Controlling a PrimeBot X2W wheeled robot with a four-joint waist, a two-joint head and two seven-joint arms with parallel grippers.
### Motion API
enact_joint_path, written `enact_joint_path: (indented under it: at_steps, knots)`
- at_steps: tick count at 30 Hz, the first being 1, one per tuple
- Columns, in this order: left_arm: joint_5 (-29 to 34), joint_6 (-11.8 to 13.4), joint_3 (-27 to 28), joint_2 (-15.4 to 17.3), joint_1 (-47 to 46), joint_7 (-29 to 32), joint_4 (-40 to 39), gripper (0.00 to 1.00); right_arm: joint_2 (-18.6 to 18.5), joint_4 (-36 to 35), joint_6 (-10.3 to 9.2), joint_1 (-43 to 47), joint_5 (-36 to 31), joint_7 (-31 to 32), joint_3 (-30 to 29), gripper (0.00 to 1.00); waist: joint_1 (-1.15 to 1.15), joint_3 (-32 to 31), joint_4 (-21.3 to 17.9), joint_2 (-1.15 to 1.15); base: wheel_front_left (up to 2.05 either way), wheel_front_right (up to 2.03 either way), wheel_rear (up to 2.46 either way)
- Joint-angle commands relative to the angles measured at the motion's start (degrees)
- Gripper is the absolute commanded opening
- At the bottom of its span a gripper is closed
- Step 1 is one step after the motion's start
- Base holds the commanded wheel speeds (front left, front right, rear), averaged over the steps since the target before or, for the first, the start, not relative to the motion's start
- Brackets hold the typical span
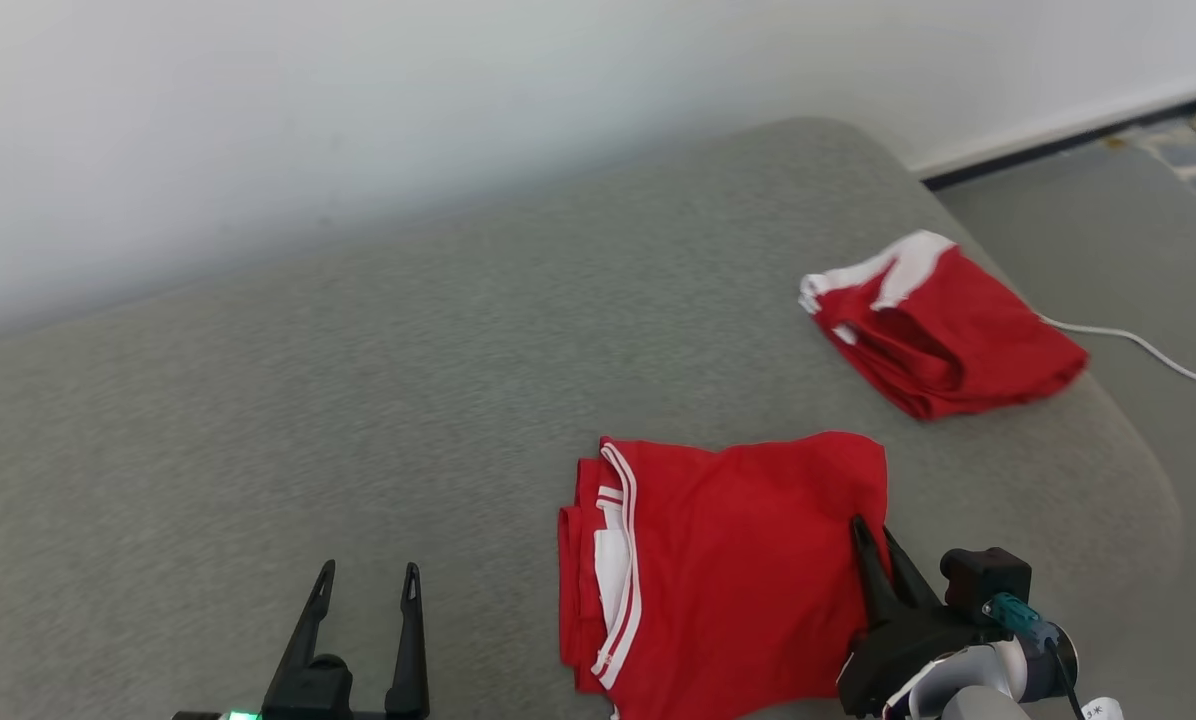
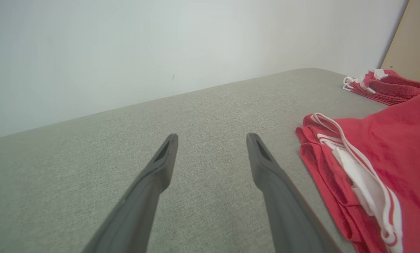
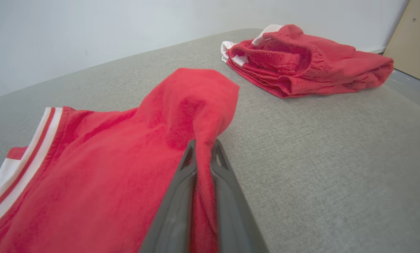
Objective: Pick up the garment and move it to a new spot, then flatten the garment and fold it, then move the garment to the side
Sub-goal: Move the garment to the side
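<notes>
Folded red garment [image 1: 738, 560] at five o'clock on grey padded surface [image 1: 358, 400], striped edge facing nine, right gripper [image 1: 870, 535] pinching its three o'clock edge, left gripper [image 1: 368, 585] spread at seven, red bundle [image 1: 943, 335] at two, white wall [image 1: 358, 120]

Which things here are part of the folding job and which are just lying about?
In the job: near red garment, its edge pinched by the right gripper; left gripper, open over the grey cushion.
Lying about: far red garment, bunched near the cushion's right edge; white cable on the floor.
</notes>
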Motion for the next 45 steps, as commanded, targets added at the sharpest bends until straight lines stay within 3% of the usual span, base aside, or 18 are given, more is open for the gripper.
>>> enact_joint_path:
  at_steps: [1, 9, 16, 21, 28, 34, 45]
  knots:
    - [0.35, 0.15, 0.07, 0.06, -0.52, -0.15, 0.07, 1.0, 0.07, -0.29, -0.16, -0.23, 0.51, -0.01, 0.13, 0.0, 0.0, 1.84, -7.98, -0.01, 0.0, 0.0, 0.0]
    - [1.08, -0.82, -1.24, 0.13, -2.88, -0.15, 0.95, 1.0, 0.21, -3.01, -0.16, 0.69, 0.86, -0.01, -1.08, 0.0, 0.0, 3.45, -10.2, -0.01, 0.0, 0.0, 0.0]
    - [1.05, -0.6, -1.63, 0.09, -2.81, -0.15, 0.88, 1.0, -0.33, -6.45, -0.16, -0.67, 0.56, -0.01, 1.92, 0.0, 0.0, 4.28, -10.08, -0.01, 0.0, 0.0, 0.0]
    - [1.53, -0.38, -1.25, 0.07, -2.11, -0.15, 0.24, 1.0, -3.5, -7.49, -0.16, -4.78, 1.39, -0.02, 6.55, 0.0, 0.0, 5.34, -8.96, -0.01, 0.0, 0.0, 0.0]
    - [2.48, -0.84, -1.74, 0.61, -3.53, -0.14, -0.27, 1.0, -8.57, -6.93, -0.16, -14.54, 0.16, -0.02, 7.6, 0.0, 0.0, 8.25, -4.61, -0.01, 0.0, 0.0, 0.0]
    - [3.56, -0.94, -3.24, 1.54, -5.18, -0.14, -0.22, 1.0, -11.72, -1.1, -0.16, -23.73, -3.44, -0.01, 4.02, 0.0, 0.0, 11.27, -0.84, -0.01, 0.0, 0.0, 0.0]
    - [3.49, -0.24, -5.07, 2.36, -8.09, -0.15, -2.0, 1.0, -20.21, 9.26, -0.16, -31.5, -15.84, -0.01, -9.42, 0.0, 0.0, 14.61, 5.86, -0.01, 0.0, 0.0, 0.0]
